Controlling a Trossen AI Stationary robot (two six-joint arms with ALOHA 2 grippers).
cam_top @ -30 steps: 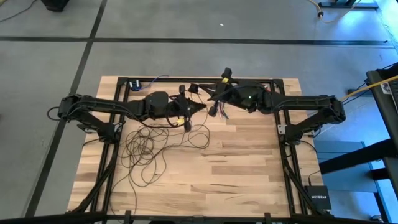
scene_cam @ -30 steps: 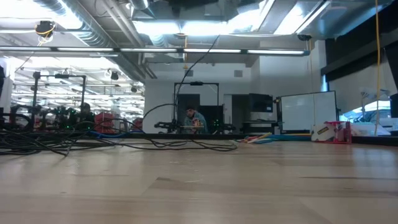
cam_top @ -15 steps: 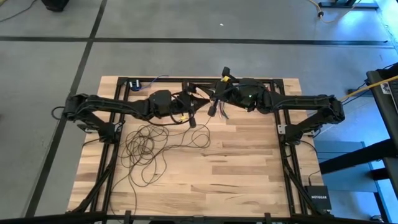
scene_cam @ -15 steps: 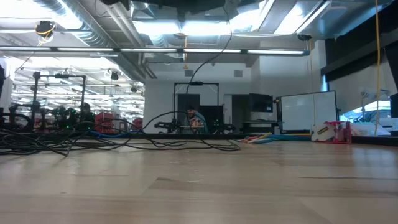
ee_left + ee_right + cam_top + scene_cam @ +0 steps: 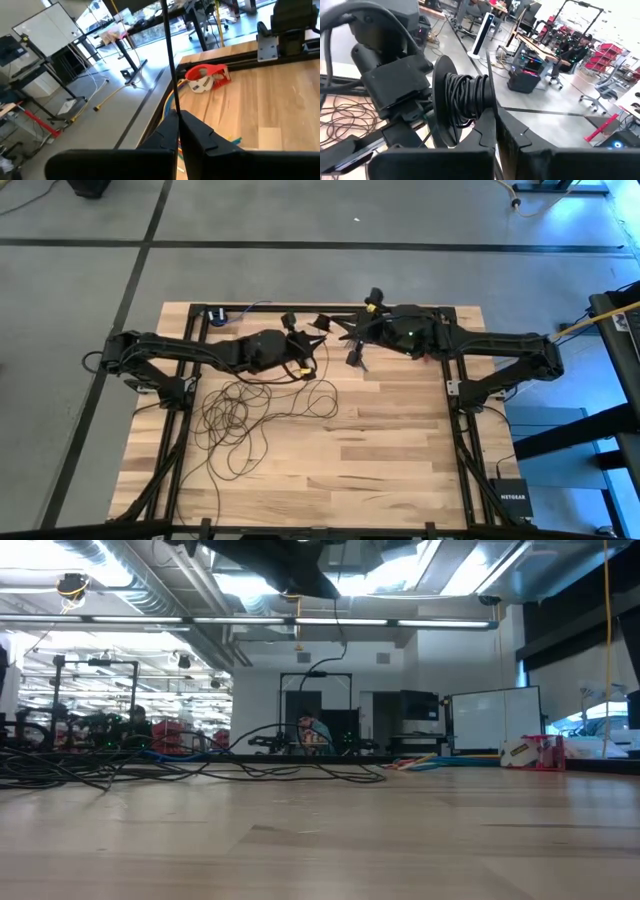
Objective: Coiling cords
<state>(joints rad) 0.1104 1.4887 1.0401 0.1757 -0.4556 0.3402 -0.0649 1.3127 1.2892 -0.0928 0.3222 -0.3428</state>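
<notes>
The cord's loose loops lie on the left half of the wooden table, and low strands of them show in the low view. One strand rises to the arms above the table's far middle. My left gripper is shut on that strand. A black spool, wound with dark cord, sits at the tips of my shut right gripper, right beside the left gripper. The puck end is out of view. My left gripper pinches a single strand of the thin cord between its two shut fingers. The strand runs straight on from the fingertips, drawn taut. My right gripper pinches the spool's thin near flange, seen edge-on, between its fingers, which point roughly level toward the table's left. The spool is lifted clear of the table, its axis lying across the fingers.
A red tape dispenser lies on the wood near a black frame rail. A short bundle of multicoloured wires lies on the table below the right gripper. A small blue-black item sits at the far left. Bare wood fills the near right.
My left gripper has rolled and swung toward the table's far edge, closer to the spool, keeping hold of the cord. The strand hanging from the arms has gone from slanting to nearly upright. My right gripper has drawn slightly toward the table's right edge with the spool.
</notes>
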